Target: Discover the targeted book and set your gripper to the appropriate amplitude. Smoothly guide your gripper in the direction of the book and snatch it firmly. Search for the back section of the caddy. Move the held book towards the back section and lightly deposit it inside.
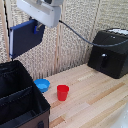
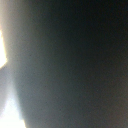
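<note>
The dark navy book [image 1: 24,38] hangs upright in the air at the exterior view's upper left, above the black fabric caddy [image 1: 20,100]. My gripper [image 1: 36,26] is shut on the book's upper right edge, with blue fingertips showing against the cover. The caddy sits at the lower left, open, with black dividers making compartments; the back section [image 1: 11,77] lies below the book. In the wrist view the book's dark cover [image 2: 70,60] fills nearly the whole picture, blurred, and my fingers do not show there.
A red cup [image 1: 62,92] and a blue bowl [image 1: 42,85] stand on the wooden table [image 1: 95,100] just right of the caddy. A rigid black machine [image 1: 109,52] with a cable passing in front of it stands at the back right.
</note>
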Tool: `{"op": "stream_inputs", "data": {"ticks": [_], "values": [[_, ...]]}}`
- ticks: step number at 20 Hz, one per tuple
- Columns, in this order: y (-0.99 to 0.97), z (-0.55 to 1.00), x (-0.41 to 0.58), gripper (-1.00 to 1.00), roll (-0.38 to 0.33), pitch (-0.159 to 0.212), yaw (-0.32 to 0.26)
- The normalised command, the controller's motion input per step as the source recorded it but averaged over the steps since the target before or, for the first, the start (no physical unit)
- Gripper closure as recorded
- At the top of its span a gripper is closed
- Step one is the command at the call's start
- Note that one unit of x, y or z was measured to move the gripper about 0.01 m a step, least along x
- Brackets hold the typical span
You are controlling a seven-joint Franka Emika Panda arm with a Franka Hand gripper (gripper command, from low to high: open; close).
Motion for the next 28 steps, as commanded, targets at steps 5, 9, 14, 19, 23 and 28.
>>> {"op": "stream_inputs", "data": {"ticks": [5,9,14,19,23,28], "values": [[0.88,0.31,0.205,1.0,-0.025,-0.004,-0.087],[0.89,0.19,0.167,1.0,-0.016,0.011,-0.064],[0.83,0.11,0.179,1.0,-0.024,0.07,-0.051],[0.54,0.0,0.273,1.0,-0.069,0.108,-0.091],[0.41,0.0,0.326,1.0,-0.115,0.132,-0.086],[0.33,0.0,0.535,1.0,-0.131,0.108,-0.029]]}}
